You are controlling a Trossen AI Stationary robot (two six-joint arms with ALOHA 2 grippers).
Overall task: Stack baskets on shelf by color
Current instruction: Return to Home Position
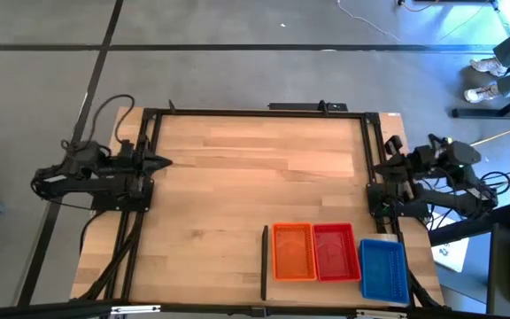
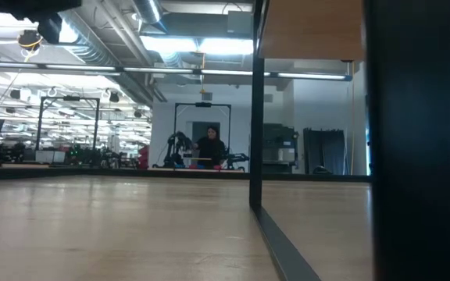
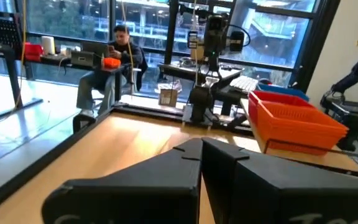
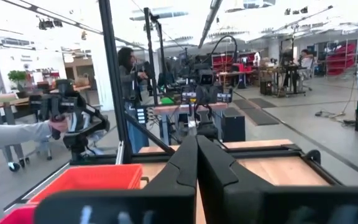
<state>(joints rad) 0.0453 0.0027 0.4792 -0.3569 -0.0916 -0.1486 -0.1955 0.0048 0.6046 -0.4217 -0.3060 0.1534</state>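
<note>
Baskets [image 1: 333, 252] beside black divider strip [image 1: 264, 262]

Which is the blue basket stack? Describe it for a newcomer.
On the light wood shelf, find the edge with the short black divider strip. Three basket stacks line up there; the blue stack is the end one, farthest from the strip, beside the red stack, and sits out of line.

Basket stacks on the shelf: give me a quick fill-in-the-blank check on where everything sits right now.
1. Between the orange stack and the blue stack sits the ____ stack.
2. The black divider strip lies nearest the ____ stack.
3. The left gripper and the right gripper, at opposite table edges, both have their fingers ____.
Missing words: red; orange; shut.
</note>
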